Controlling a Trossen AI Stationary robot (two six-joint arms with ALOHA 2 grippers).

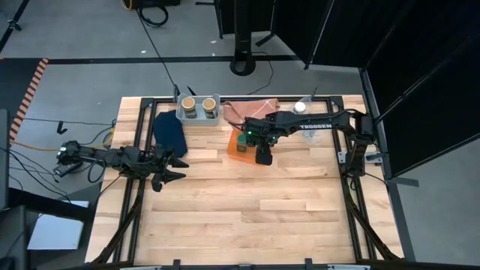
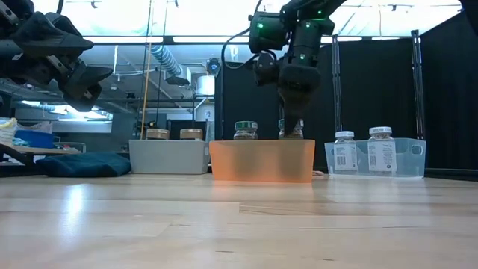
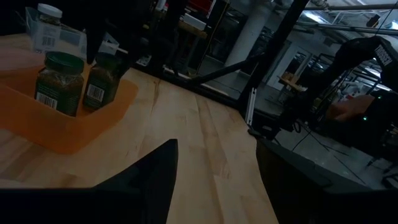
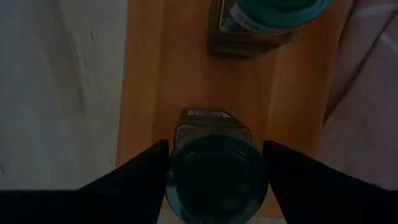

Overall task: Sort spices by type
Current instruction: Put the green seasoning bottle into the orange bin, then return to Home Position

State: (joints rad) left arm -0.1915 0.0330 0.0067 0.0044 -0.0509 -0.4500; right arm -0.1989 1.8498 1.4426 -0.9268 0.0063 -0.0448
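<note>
Two green-capped jars are in the orange tray (image 2: 261, 163): one (image 2: 246, 130) stands free, and my right gripper (image 4: 216, 175) is open around the other (image 4: 216, 180) from above. Both show in the left wrist view too, the free jar (image 3: 59, 84) beside the one between my open right fingers. Two tan-capped jars (image 1: 189, 103) (image 1: 208, 103) stand in the pale grey bin (image 1: 197, 115). Two white-capped jars (image 2: 344, 149) (image 2: 381, 148) stand in a clear container. My left gripper (image 1: 174, 166) hovers open over the table's left side. My right gripper has the green cap (image 4: 216, 155) of the jar between its two open fingers (image 4: 146, 171), one on each side. The fingers come from above, pointing down. The jar is upright inside the orange tray; the tray wall hides its base, so whether it stands on the tray floor is unclear.
A dark blue cloth (image 1: 169, 133) lies left of the tray, beside the grey bin. A pinkish cloth (image 1: 251, 110) lies behind the tray. The clear container (image 2: 407, 158) sits at the far right. The bare wooden tabletop (image 1: 247, 202) stretches toward the near edge.
</note>
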